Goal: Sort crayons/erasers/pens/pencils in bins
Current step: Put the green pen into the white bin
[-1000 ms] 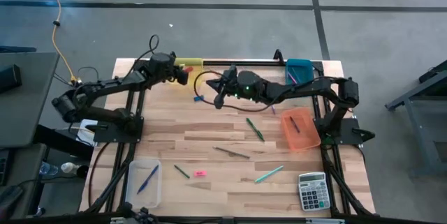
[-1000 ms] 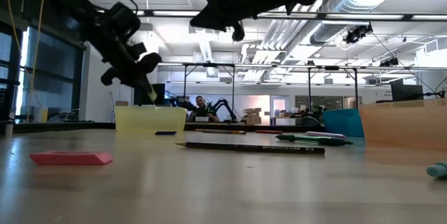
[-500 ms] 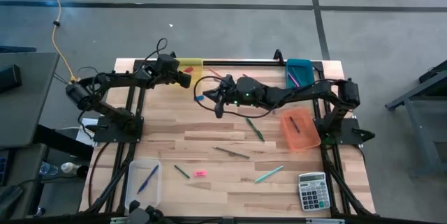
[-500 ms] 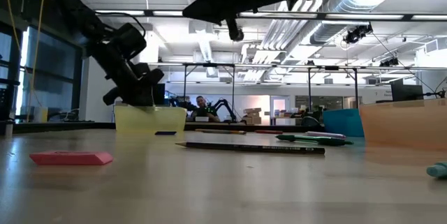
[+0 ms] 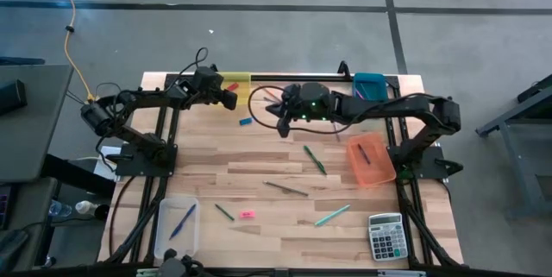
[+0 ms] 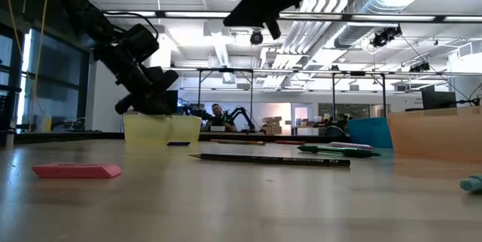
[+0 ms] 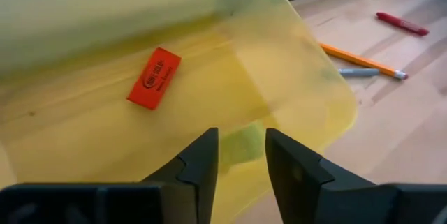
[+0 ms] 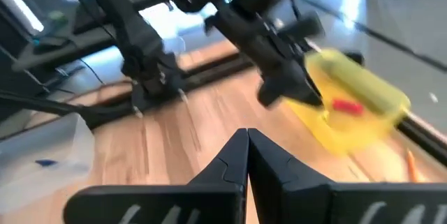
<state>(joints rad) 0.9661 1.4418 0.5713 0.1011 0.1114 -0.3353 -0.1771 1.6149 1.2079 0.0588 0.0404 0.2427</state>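
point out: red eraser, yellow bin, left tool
red eraser (image 7: pixel 154 77), left wrist view, middle of its printed top face
yellow bin (image 7: pixel 314 84), left wrist view, bare translucent wall near the corner
left tool (image 7: pixel 241 155), left wrist view, midway between its parted fingertips

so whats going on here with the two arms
The robot is sorting stationery into bins. The left gripper hangs over the yellow bin at the table's far edge, jaws apart, with a red eraser already in the bin. The right gripper is shut and empty above the table. Pens, pencils and a pink eraser are still loose on the table.
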